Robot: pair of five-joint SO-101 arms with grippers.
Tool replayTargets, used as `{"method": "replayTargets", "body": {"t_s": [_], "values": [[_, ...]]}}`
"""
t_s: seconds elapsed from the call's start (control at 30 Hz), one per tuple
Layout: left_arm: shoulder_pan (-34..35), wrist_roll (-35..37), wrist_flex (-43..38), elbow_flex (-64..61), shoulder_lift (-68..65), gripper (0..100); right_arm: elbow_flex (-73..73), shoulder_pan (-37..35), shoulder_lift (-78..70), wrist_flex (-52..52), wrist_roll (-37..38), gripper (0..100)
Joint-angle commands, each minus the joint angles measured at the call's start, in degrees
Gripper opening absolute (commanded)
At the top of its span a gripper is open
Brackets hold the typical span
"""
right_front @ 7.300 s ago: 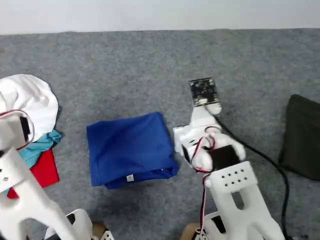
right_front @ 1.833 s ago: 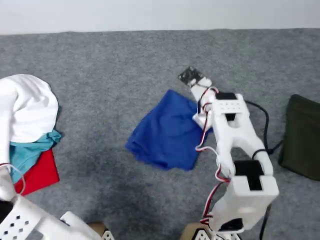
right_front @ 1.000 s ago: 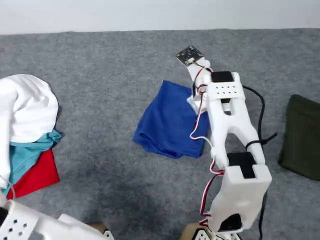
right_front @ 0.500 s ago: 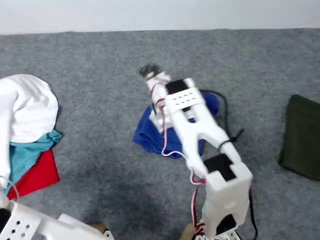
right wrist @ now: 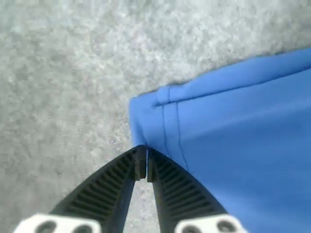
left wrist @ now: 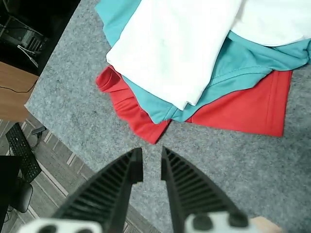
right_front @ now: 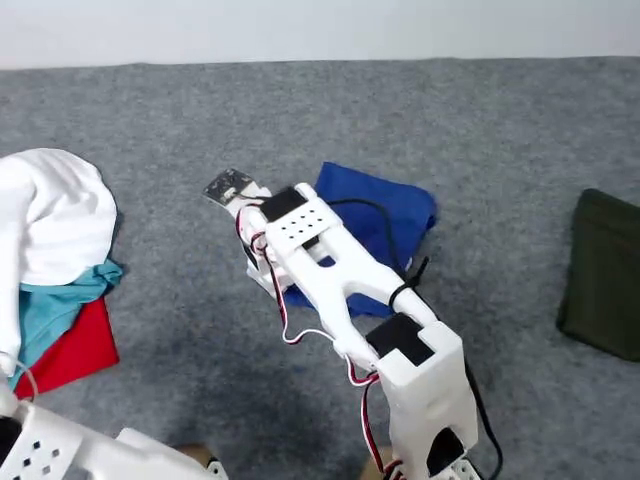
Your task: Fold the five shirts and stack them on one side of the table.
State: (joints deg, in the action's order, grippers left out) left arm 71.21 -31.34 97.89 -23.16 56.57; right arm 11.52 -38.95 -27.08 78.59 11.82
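The blue shirt (right_front: 385, 215) lies skewed mid-frame on the grey surface (right_front: 200, 110), well apart from the folded dark green shirt (right_front: 600, 275) at the right edge, probably the start of the stack. The right arm stretches diagonally across it. The right gripper (right wrist: 146, 162) sits low at the hem corner, fingers almost closed; I cannot tell whether they pinch cloth. It is likely there to tug the shirt straight. The left gripper (left wrist: 150, 162) hangs over the piled white shirt (left wrist: 180, 43), teal shirt (left wrist: 228, 82) and red shirt (left wrist: 238, 114), fingers narrowly apart and empty.
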Motion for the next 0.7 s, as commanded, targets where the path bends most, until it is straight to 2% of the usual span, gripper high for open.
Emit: {"method": "replayTargets", "body": {"t_s": [0.0, 0.2, 0.37, 0.57, 0.67], "values": [[0.5, -0.3, 0.2, 2.3, 0.6, 7, 7.5, 0.7, 1.0, 4.4, -0.5, 0.9], [0.5, -0.3, 0.2, 2.3, 0.6, 7, 17.8, 5.9, 0.8, 7.9, -0.1, 0.9], [0.5, -0.3, 0.2, 2.3, 0.6, 7, 19.3, 9.4, 0.0, 7.5, 0.0, 0.9], [0.5, -0.3, 0.4, 2.2, 0.6, 7, 19.3, 9.5, -10.2, 5.8, -0.4, 0.9], [0.5, -0.3, 0.4, 2.2, 0.6, 7, 19.6, 6.9, -14.5, 4.5, -0.5, 0.9]]}}
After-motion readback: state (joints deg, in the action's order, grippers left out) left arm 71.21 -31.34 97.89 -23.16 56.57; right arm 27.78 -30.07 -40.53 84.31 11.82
